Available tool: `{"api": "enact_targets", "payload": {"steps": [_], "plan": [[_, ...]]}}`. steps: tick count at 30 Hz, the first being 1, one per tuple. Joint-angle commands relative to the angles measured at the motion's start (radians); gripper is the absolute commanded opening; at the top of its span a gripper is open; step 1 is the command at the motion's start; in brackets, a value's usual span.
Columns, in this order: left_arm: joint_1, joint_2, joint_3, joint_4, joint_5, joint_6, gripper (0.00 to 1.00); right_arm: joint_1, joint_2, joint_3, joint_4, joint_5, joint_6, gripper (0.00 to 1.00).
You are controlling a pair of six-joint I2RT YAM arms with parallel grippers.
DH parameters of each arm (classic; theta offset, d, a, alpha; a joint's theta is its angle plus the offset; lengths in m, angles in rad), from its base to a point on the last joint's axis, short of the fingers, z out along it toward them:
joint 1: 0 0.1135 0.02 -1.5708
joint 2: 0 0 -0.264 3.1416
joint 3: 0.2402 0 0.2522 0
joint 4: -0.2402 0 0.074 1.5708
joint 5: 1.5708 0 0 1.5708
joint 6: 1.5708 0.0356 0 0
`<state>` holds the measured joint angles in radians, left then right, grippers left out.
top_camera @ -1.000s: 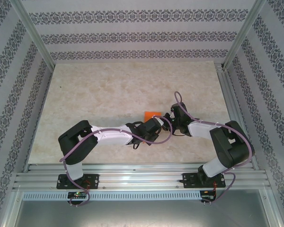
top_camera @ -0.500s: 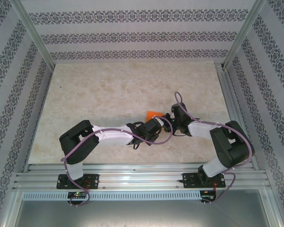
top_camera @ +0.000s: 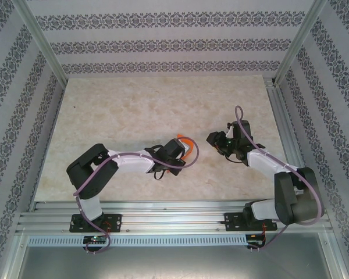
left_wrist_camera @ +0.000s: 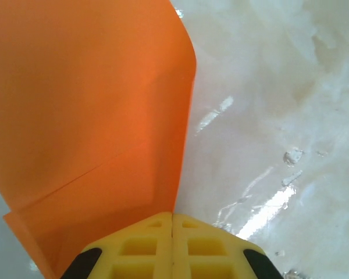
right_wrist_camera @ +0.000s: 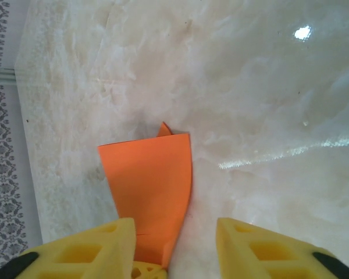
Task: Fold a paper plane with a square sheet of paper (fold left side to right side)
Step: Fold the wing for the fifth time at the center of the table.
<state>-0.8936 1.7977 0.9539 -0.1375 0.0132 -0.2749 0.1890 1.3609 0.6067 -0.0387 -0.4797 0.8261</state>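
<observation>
The orange paper (top_camera: 187,142), folded into a creased wedge, stands up off the table's middle. My left gripper (top_camera: 182,149) is shut on its lower edge. In the left wrist view the sheet (left_wrist_camera: 87,104) rises from the closed yellow fingers (left_wrist_camera: 145,244), a crease running across it. My right gripper (top_camera: 213,139) is open a short way to the right of the paper and not touching it. In the right wrist view the paper (right_wrist_camera: 148,186) stands ahead between my spread fingertips (right_wrist_camera: 99,247).
The marble tabletop (top_camera: 134,110) is bare around the arms. Aluminium frame posts (top_camera: 291,46) and patterned walls (top_camera: 163,35) close in the back and sides. A metal rail (top_camera: 174,218) runs along the near edge.
The right gripper has opened, let go of the paper and drawn back to the right. The left gripper has shut on the paper and shifted slightly left with it.
</observation>
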Motion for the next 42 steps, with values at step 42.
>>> {"api": "enact_targets", "payload": {"steps": [42], "plan": [[0.242, -0.052, -0.208, 0.417, 0.453, -0.164, 0.0, 0.213, 0.478, 0.373, -0.018, -0.001, 0.173, 0.37]]}}
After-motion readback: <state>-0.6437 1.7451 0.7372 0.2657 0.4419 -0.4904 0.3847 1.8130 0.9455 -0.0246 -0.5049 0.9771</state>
